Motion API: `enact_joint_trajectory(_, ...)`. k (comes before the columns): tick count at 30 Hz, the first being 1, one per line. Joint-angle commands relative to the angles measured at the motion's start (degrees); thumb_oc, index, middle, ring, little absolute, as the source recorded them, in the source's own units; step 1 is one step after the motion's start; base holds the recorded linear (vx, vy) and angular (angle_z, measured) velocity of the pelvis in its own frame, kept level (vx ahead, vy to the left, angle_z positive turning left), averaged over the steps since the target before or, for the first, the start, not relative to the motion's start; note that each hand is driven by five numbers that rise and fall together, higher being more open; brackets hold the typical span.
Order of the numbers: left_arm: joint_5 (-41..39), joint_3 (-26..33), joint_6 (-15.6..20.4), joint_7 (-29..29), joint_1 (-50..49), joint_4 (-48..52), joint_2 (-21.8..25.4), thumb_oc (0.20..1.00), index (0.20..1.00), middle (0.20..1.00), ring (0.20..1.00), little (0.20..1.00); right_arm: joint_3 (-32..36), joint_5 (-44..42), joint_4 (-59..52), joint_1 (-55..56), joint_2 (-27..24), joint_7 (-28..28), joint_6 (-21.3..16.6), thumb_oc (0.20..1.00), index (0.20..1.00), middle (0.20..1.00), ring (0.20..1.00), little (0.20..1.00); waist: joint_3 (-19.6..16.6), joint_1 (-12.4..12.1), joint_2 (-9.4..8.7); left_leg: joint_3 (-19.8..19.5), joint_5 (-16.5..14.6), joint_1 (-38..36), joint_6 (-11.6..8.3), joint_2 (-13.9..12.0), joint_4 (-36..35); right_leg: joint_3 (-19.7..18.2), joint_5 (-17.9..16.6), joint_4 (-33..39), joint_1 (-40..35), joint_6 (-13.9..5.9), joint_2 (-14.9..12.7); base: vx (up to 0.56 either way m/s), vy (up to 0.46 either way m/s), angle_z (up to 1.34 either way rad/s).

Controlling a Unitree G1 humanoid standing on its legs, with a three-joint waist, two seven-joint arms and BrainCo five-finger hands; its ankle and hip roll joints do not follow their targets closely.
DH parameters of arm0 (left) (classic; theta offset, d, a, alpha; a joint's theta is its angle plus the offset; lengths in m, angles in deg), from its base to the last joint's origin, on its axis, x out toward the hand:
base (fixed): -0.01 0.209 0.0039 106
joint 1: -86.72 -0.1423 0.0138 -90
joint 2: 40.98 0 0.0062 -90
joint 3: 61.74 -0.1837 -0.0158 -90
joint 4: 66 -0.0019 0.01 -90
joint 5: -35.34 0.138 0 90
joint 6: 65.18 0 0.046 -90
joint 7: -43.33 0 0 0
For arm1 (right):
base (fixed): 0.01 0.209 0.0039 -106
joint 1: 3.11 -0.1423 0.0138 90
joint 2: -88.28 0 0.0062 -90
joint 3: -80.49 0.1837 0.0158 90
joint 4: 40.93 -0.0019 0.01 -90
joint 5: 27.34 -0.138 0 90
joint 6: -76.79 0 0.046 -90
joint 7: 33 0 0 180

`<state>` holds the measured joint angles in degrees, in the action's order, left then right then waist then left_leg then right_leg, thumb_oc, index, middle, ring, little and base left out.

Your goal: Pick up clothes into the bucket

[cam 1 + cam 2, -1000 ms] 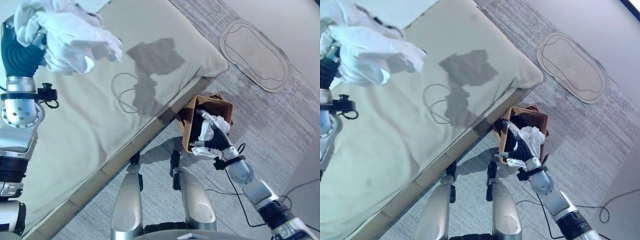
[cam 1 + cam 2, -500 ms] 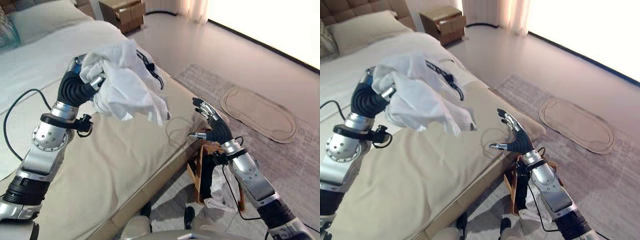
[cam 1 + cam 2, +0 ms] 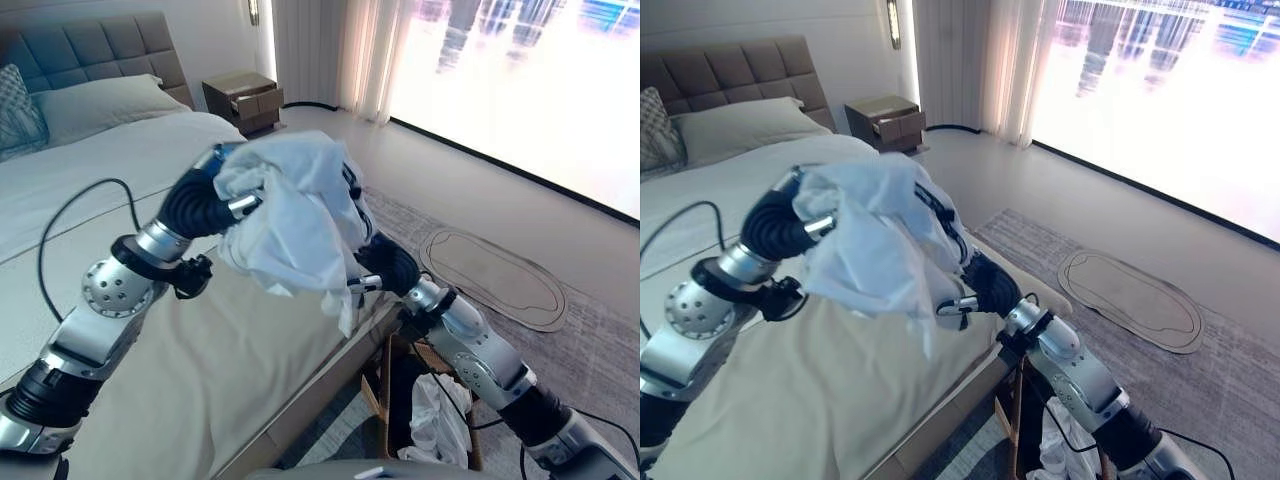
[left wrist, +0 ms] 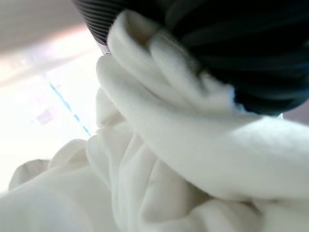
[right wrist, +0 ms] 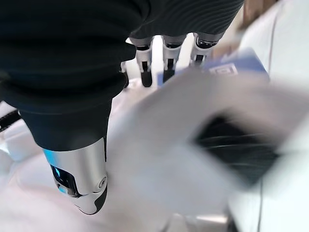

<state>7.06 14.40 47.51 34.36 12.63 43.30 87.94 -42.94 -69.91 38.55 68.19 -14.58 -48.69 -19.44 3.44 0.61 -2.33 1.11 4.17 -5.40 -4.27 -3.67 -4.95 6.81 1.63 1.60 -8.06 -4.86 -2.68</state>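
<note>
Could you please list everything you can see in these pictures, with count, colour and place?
White garment: one, white, bunched in the left hand above the bed's edge.
Bucket: one, brown, on the floor beside the bed, white clothes already inside.
Bed: one, beige cover, to the robot's left.
Pillows: one pale, one patterned, at the grey headboard.
Nightstand: one, brown, beyond the bed.
Mat: one, beige oval, on a grey rug.
Curtain: pale, beside the bright window.
Left hand: curled round the garment.
Right hand: raised against the hanging cloth, its fingers hidden behind it.
</note>
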Motion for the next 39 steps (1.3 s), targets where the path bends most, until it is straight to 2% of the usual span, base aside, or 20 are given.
enact_joint_trajectory(1,-4.84,-1.27,1.47,0.24,7.92,1.94,2.03,0.200,0.200,0.200,0.200,0.200,-2.25,-7.16,-4.22,-7.29,-0.10,-1.41,-0.77,1.000,1.000,1.000,1.000,1.000,-1.40,0.85,-1.12,2.11,-4.90,-2.36,1.10,1.78,2.51,-0.68,-0.79,-0.84,2.01,-0.55,0.21,0.00,0.000,0.00)
enact_joint_trajectory(5,-6.08,-6.32,1.07,0.34,12.33,0.94,1.51,0.200,0.200,0.200,0.200,0.200,-7.47,-11.70,-4.62,-13.38,0.46,-2.46,0.52,1.000,1.000,1.000,1.000,1.000,-1.45,0.63,-1.22,2.18,-4.80,-2.81,0.96,1.71,2.17,-0.54,-0.91,-0.47,1.45,-0.56,0.18,0.00,0.000,0.00)
enact_joint_trajectory(8,-6.06,-7.55,0.65,0.52,13.35,0.41,0.87,0.200,0.200,0.200,0.200,0.200,-8.01,-12.42,-5.03,-14.80,0.83,-2.29,0.46,1.000,1.000,1.000,1.000,1.000,-1.32,0.64,-1.16,2.15,-4.77,-3.01,0.98,1.69,2.02,-0.53,-0.93,-0.37,1.26,-0.56,0.14,0.00,0.000,0.00)
enact_joint_trajectory(15,-3.11,-11.11,-0.47,2.02,15.44,-4.51,-4.26,0.200,0.200,0.200,0.200,0.200,-9.75,-15.46,-4.92,-17.57,3.99,-1.93,0.74,1.000,1.000,1.000,1.000,1.000,-1.24,0.80,-1.13,2.25,-4.86,-3.55,1.01,1.64,1.91,-0.45,-0.89,-0.15,0.58,-0.54,0.11,0.00,0.000,0.00)
enact_joint_trajectory(17,0.17,-11.96,-0.90,3.14,16.12,-7.91,-5.86,0.200,0.200,0.200,0.200,0.200,-9.96,-17.19,-4.32,-17.84,5.39,-1.87,0.84,1.000,1.000,1.000,1.000,1.000,-1.11,0.82,-1.13,2.23,-4.87,-3.61,1.07,1.70,1.94,-0.44,-0.86,-0.19,0.45,-0.57,0.06,0.00,0.000,0.00)
enact_joint_trajectory(18,1.29,-12.10,-1.10,3.49,16.19,-8.59,-5.97,0.200,0.200,0.200,0.200,0.200,-10.00,-17.79,-4.49,-17.78,5.67,-1.76,0.94,0.934,0.934,0.934,0.934,0.934,-1.10,0.83,-1.13,2.19,-4.88,-3.65,1.09,1.71,1.90,-0.47,-0.85,-0.18,0.42,-0.55,0.06,0.00,0.000,0.00)
enact_joint_trajectory(19,1.32,-12.13,-1.09,3.51,16.21,-8.60,-5.98,0.200,0.200,0.200,0.200,0.200,-9.99,-17.79,-4.50,-17.78,5.67,-1.76,0.95,0.765,0.765,0.765,0.765,0.765,-1.09,0.82,-1.13,2.19,-4.88,-3.66,1.09,1.71,1.89,-0.47,-0.84,-0.18,0.42,-0.55,0.06,0.00,0.000,0.00)
enact_joint_trajectory(20,1.85,-11.89,-1.15,3.71,16.01,-9.24,-6.16,0.200,0.200,0.200,0.200,0.200,-9.83,-18.23,-4.66,-17.68,5.85,-1.81,0.89,0.467,0.467,0.467,0.467,0.467,-1.08,0.80,-1.11,2.20,-4.89,-3.64,1.12,1.71,1.92,-0.49,-0.86,-0.19,0.45,-0.57,0.04,0.00,0.000,0.00)
enact_joint_trajectory(21,2.68,-11.59,-1.34,3.89,15.55,-10.20,-6.40,0.200,0.200,0.200,0.200,0.200,-9.64,-18.70,-4.69,-17.39,6.05,-1.82,0.88,0.225,0.225,0.225,0.225,0.225,-0.95,0.82,-1.05,2.29,-4.92,-3.63,1.14,1.74,1.96,-0.51,-0.89,-0.27,0.53,-0.59,0.02,0.00,0.000,0.00)
enact_joint_trajectory(22,4.00,-10.54,-1.69,4.33,14.30,-11.29,-6.45,0.200,0.200,0.200,0.200,0.200,-8.70,-19.10,-5.55,-16.85,5.78,-1.85,0.56,0.200,0.200,0.200,0.200,0.200,-0.93,0.85,-1.02,2.40,-4.95,-3.61,1.18,1.75,1.96,-0.55,-0.91,-0.26,0.58,-0.61,0.02,0.00,0.000,0.00)
enact_joint_trajectory(25,5.40,-9.28,-1.75,4.60,12.65,-12.43,-6.57,0.200,0.200,0.200,0.200,0.200,-7.83,-19.28,-6.18,-15.97,5.51,-1.90,0.36,0.200,0.200,0.200,0.200,0.200,-0.88,0.86,-1.00,2.46,-4.96,-3.57,1.20,1.77,2.01,-0.53,-0.95,-0.30,0.67,-0.65,0.03,0.00,0.000,0.00)
enact_joint_trajectory(26,6.15,-6.99,-1.90,4.89,9.98,-13.09,-6.95,0.200,0.200,0.200,0.200,0.200,-6.35,-19.33,-7.08,-14.76,5.05,-1.83,0.18,0.200,0.200,0.200,0.200,0.200,-0.85,0.87,-0.97,2.55,-4.96,-3.53,1.22,1.77,1.98,-0.51,-0.99,-0.24,0.77,-0.69,0.01,0.00,0.000,0.00)
enact_joint_trajectory(29,7.23,-4.95,-1.87,5.50,7.47,-13.81,-7.65,0.200,0.200,0.200,0.200,0.200,-4.98,-19.09,-7.42,-13.23,4.55,-1.70,0.02,0.200,0.200,0.200,0.200,0.200,-0.91,0.88,-0.94,2.56,-4.95,-3.50,1.23,1.76,1.92,-0.48,-1.00,-0.18,0.79,-0.69,0.01,0.00,0.000,0.00)
enact_joint_trajectory(30,8.34,-2.34,-1.92,6.05,4.42,-14.31,-8.45,0.200,0.200,0.200,0.200,0.200,-2.98,-18.94,-7.93,-11.29,3.93,-1.68,-0.08,0.200,0.200,0.200,0.200,0.200,-0.86,0.85,-0.95,2.52,-4.96,-3.45,1.26,1.78,1.88,-0.43,-1.01,-0.15,0.79,-0.71,-0.01,0.00,0.000,0.00)
enact_joint_trajectory(31,8.59,-0.98,-1.99,6.27,2.54,-14.55,-9.12,0.404,0.404,0.404,0.404,0.404,-2.02,-18.75,-8.09,-9.96,3.54,-1.69,-0.10,0.200,0.200,0.200,0.200,0.200,-0.86,0.84,-0.96,2.54,-4.96,-3.43,1.26,1.79,1.84,-0.41,-1.00,-0.12,0.80,-0.72,0.00,0.00,0.000,0.00)
enact_joint_trajectory(32,8.61,-0.91,-2.01,6.27,2.41,-14.48,-9.14,0.570,0.570,0.570,0.570,0.570,-2.07,-18.74,-8.14,-9.91,3.52,-1.68,-0.08,0.200,0.200,0.200,0.200,0.200,-0.91,0.88,-0.93,2.55,-4.97,-3.44,1.26,1.78,1.84,-0.41,-0.99,-0.12,0.80,-0.72,0.00,0.00,0.000,0.00)
enact_joint_trajectory(33,9.24,1.78,-2.08,6.70,-0.95,-14.43,-10.86,1.000,1.000,1.000,1.000,1.000,0.26,-18.38,-8.23,-7.14,2.92,-1.55,-0.04,0.200,0.200,0.200,0.200,0.200,-0.87,0.78,-1.00,2.57,-4.99,-3.43,1.26,1.79,1.79,-0.38,-0.93,-0.04,0.78,-0.70,0.00,0.00,0.000,0.00)
enact_joint_trajectory(39,10.63,7.78,-2.21,7.59,-8.63,-14.60,-14.79,1.000,1.000,1.000,1.000,1.000,6.99,-17.04,-8.12,0.96,0.94,-1.01,-0.07,0.200,0.200,0.200,0.200,0.200,-0.89,0.81,-1.02,2.39,-5.10,-3.38,1.25,1.73,1.88,0.01,-0.69,-0.21,0.74,-0.65,-0.05,0.00,0.000,0.00)
